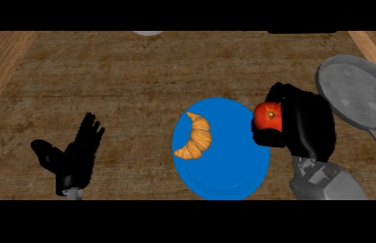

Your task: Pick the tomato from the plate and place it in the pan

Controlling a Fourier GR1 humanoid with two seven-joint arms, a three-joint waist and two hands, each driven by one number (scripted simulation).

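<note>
A red tomato (pixel 269 116) sits in my right hand (pixel 305 122), whose fingers and thumb curl round it just past the right rim of the blue plate (pixel 224 172). The hand hides part of the tomato. The grey pan (pixel 350 95) lies at the right edge of the view, right beside the back of that hand. My left hand (pixel 73 155) rests open at the lower left, fingers up, well left of the plate.
An orange croissant (pixel 195 137) lies on the left half of the plate. A small pale object (pixel 148 33) shows at the far edge of the brown counter. Light wooden strips border the counter at the far left and far right.
</note>
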